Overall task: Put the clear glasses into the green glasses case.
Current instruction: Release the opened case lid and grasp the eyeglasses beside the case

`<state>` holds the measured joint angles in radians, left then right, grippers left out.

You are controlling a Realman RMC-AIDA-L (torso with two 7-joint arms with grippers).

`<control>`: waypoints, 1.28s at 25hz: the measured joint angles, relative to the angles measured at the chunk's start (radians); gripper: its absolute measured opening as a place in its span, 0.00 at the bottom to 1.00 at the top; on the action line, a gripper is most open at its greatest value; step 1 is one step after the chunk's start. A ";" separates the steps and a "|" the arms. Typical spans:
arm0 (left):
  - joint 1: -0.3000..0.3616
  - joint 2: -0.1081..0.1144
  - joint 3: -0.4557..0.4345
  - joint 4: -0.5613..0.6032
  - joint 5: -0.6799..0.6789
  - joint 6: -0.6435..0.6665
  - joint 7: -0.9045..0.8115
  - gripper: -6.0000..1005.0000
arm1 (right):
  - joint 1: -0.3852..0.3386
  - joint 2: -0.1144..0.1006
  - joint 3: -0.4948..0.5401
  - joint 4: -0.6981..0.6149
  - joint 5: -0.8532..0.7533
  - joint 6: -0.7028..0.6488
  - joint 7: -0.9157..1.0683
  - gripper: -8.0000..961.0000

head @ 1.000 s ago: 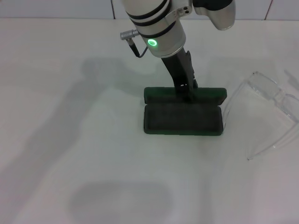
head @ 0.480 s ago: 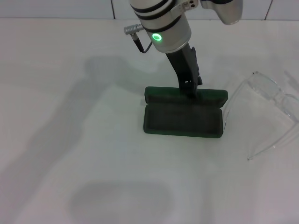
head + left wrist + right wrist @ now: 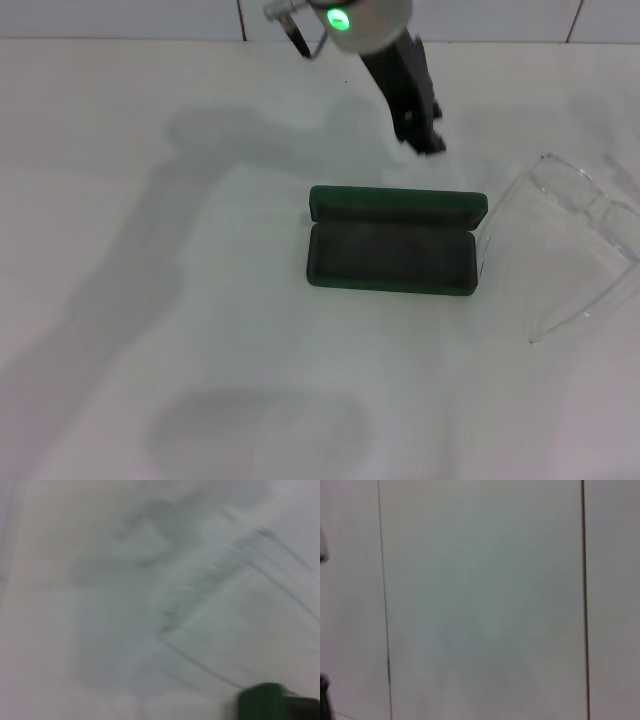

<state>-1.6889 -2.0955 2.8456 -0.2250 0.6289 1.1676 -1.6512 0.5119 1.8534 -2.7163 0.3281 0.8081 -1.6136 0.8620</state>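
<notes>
Head view: left tool (image 3: 425, 140) lifted behind green glasses case (image 3: 392, 253), can't tell its jaws | case open on bench (image 3: 150, 300) | clear glasses (image 3: 560, 245) off to tool's right-front, temples toward camera

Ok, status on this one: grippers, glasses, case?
Left gripper above the table behind the dark green hinged case, holding nothing. Right gripper out of view. Case open, nothing inside. Transparent plastic glasses on the table to its right. Nothing between them.

One arm reaches in from twelve o'clock, its wrist lit green, its dark pincer (image 3: 425, 135) angled toward five o'clock with fingers close together, holding nothing.
</notes>
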 joint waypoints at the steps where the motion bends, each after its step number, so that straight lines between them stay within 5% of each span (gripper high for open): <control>1: -0.001 0.000 0.000 -0.030 -0.024 0.004 0.009 0.37 | 0.001 0.002 -0.001 0.002 -0.001 0.000 0.000 0.64; 10: 0.057 0.001 0.002 -0.381 -0.433 0.120 0.070 0.36 | 0.027 0.017 -0.027 0.006 -0.009 0.002 0.007 0.64; 14: 0.166 0.009 0.002 -0.475 -0.732 0.260 0.155 0.36 | 0.032 0.027 -0.058 0.006 -0.009 -0.002 0.008 0.64; 21: 0.403 0.035 0.003 -0.527 -1.150 0.508 0.272 0.12 | 0.036 0.037 -0.105 0.011 -0.024 -0.002 0.009 0.64; 32: 0.723 0.101 0.002 -0.496 -1.421 0.717 0.210 0.07 | 0.057 0.043 -0.106 0.023 -0.134 -0.042 0.021 0.64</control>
<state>-0.9661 -1.9950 2.8474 -0.7206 -0.7920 1.8844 -1.4412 0.5686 1.8960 -2.8222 0.3508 0.6736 -1.6554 0.8828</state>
